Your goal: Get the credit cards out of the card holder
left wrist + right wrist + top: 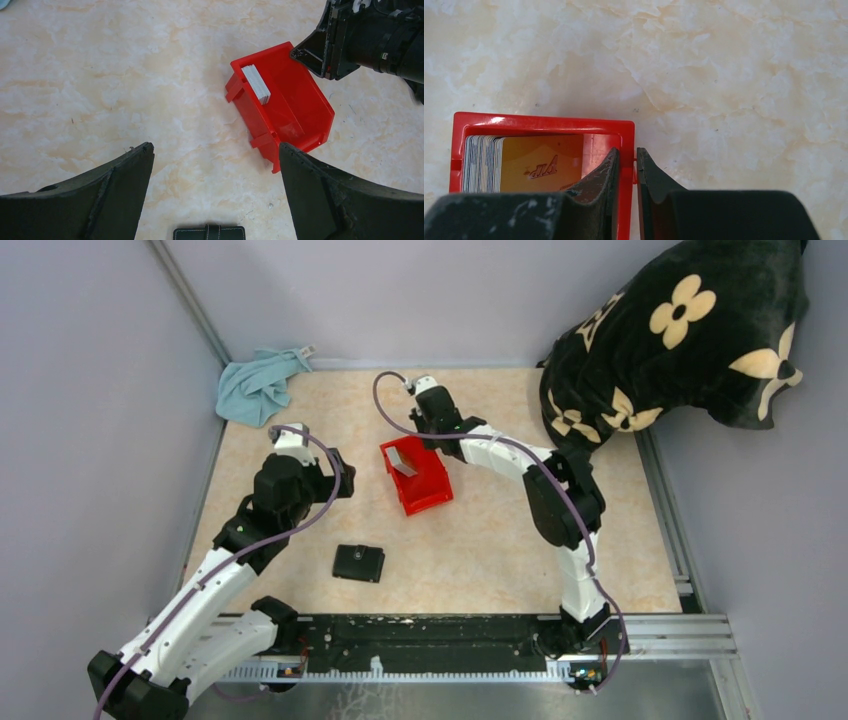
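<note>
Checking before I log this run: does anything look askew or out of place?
The bin sits skewed to the edges of the table, and the right gripper has its jaws shut on one wall. The cards stand on edge against one end of it, not flat. The wallet lies shut, apart. Nothing looks spilled or damaged.

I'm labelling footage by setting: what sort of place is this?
Probably a robot lab test cell: plain grey walls enclose a marble-patterned tabletop, two arms are bolted to a metal rail, with a red bin as prop.
</note>
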`<state>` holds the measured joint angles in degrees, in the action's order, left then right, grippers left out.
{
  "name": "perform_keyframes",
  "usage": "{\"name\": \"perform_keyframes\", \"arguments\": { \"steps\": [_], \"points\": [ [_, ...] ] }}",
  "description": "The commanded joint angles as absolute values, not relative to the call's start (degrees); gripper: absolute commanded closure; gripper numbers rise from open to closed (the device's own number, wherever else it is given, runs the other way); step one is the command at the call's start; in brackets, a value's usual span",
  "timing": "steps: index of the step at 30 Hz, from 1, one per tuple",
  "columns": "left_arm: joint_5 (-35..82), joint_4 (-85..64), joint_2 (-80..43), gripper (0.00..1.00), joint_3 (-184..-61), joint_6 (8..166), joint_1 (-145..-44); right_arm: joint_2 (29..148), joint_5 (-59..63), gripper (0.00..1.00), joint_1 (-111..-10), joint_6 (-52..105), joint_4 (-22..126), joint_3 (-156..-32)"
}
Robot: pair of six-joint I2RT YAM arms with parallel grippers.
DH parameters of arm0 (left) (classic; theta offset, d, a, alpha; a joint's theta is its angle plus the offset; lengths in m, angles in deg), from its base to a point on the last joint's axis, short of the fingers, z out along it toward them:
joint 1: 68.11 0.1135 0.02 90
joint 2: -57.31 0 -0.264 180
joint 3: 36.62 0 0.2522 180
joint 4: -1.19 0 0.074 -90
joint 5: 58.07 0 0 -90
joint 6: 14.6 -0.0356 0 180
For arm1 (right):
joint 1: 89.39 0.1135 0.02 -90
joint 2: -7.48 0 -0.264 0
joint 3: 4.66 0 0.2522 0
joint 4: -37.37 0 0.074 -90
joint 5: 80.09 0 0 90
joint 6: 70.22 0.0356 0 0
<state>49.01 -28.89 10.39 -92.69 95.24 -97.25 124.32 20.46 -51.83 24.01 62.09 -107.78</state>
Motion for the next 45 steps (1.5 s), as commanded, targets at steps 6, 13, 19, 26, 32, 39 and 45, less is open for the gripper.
{"name": "perform_keyframes", "arguments": {
  "steps": [6, 13, 19, 26, 32, 39, 45],
  "points": [
    [48.3, -28.9, 11.1, 0.00, -94.3, 94.7, -97.3, 124.9, 24.2, 1.00, -54.3, 26.3, 62.2, -112.3],
    [48.2, -28.9, 11.0, 0.00, -94.3, 94.8, -97.3, 125.6, 26.1, 1.00, -55.9, 28.9, 63.5, -114.3],
    [48.3, -29.1, 11.2, 0.00, -94.3, 94.7, -97.3, 126.2, 26.5, 1.00, -56.7, 29.5, 63.9, -115.1],
    [48.2, -29.0, 11.1, 0.00, -94.3, 94.7, -97.3, 125.4, 25.0, 0.79, -56.8, 29.7, 63.0, -114.2],
    [47.7, -28.8, 10.7, 0.00, -94.3, 94.7, -97.3, 121.3, 23.2, 0.62, -56.7, 29.7, 61.4, -111.7],
    [46.1, -27.9, 9.3, 0.00, -93.4, 96.5, -97.3, 113.0, 23.7, 0.52, -55.7, 29.1, 58.4, -104.8],
    [42.9, -29.1, 8.0, 0.09, -91.6, 100.4, -97.2, 104.1, 24.8, 0.52, -50.8, 25.7, 55.2, -96.9]
  ]
}}
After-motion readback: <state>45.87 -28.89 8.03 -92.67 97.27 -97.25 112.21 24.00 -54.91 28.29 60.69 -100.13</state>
